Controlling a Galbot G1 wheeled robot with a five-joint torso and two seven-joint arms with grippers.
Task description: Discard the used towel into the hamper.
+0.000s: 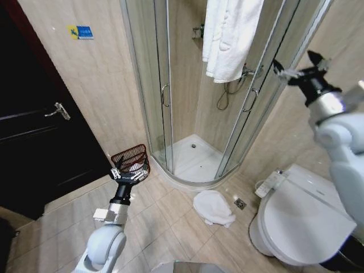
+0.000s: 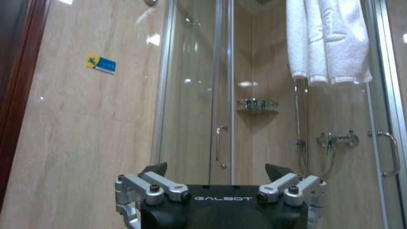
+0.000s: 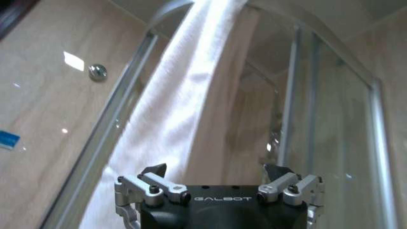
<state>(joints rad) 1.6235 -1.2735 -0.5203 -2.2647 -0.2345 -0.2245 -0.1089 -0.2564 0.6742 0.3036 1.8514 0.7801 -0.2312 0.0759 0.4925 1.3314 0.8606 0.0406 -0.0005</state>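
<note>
Lettering "GALBOT" on left gripper, right gripper.

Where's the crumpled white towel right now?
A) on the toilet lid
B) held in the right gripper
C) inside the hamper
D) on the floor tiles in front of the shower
D: the crumpled towel lies on the floor tiles by the shower base, apart from the hamper and the toilet.
</note>
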